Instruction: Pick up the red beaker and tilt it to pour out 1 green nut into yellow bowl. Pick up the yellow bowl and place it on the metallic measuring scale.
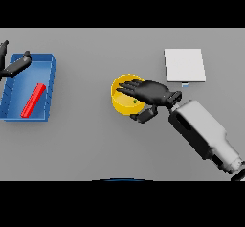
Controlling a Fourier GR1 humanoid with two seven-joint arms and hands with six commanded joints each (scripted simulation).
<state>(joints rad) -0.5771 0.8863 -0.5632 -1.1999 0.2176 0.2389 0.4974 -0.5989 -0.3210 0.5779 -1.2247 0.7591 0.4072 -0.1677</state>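
We see a grey counter (86, 144) running across the whole view. Toward its left end sits a blue tray (50, 85), a shallow open box with raised walls, set slightly askew to the counter's edges. Inside the tray we see a red beaker (33, 100) lying flat on the floor, slanted from the lower left toward the upper right, close to the tray's front and right walls.
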